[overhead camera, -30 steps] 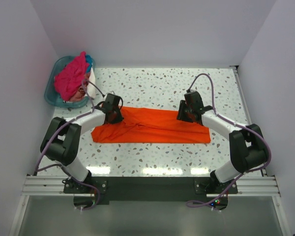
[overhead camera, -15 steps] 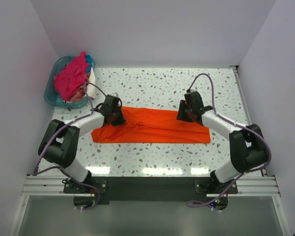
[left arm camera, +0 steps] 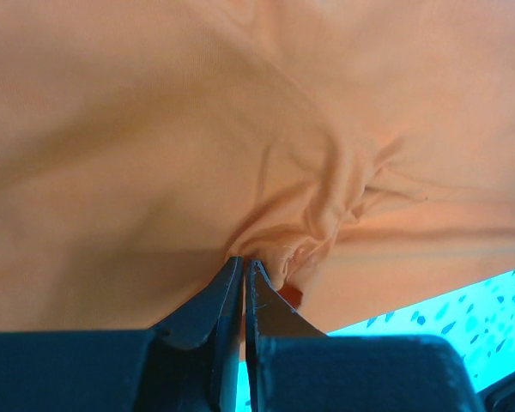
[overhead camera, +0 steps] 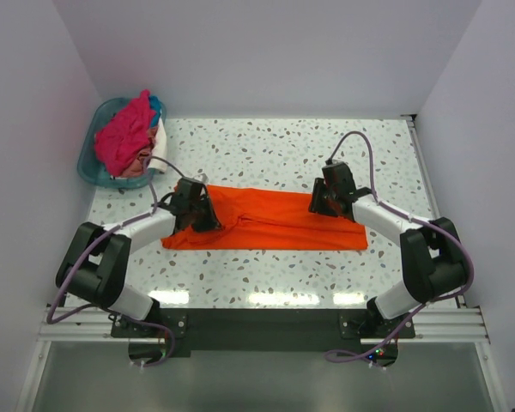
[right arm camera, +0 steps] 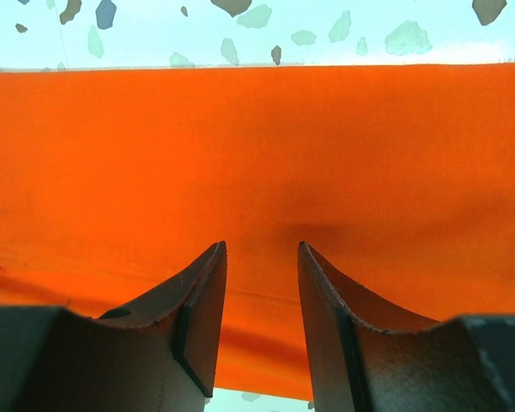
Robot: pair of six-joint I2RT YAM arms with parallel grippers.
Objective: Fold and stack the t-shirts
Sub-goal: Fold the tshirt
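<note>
From my remote station, the overhead view shows a speckled white table [overhead camera: 283,146] enclosed by pale walls. At the far left corner sits a teal basket [overhead camera: 87,167], and it holds a heap of crumpled cloth: a magenta-pink t-shirt [overhead camera: 120,142] on top, with a scrap of blue and a bit of white showing at its right edge. To the right of the basket, the left gripper [overhead camera: 206,219] rests low on the left part of the orange t-shirt [overhead camera: 275,221]. In the left wrist view its two dark fingers are pressed almost together, and they pinch a small puckered fold of the orange cloth, with wrinkles fanning out from the tips. The orange t-shirt lies on the middle of the table as a long, flat band running left to right, folded lengthwise, with both arms reaching onto it. At the band's right part, near its far edge, hangs the right gripper [overhead camera: 319,204]. In the right wrist view its fingers [right arm camera: 202,300] are spread apart just above smooth orange cloth, gripping nothing.
</note>
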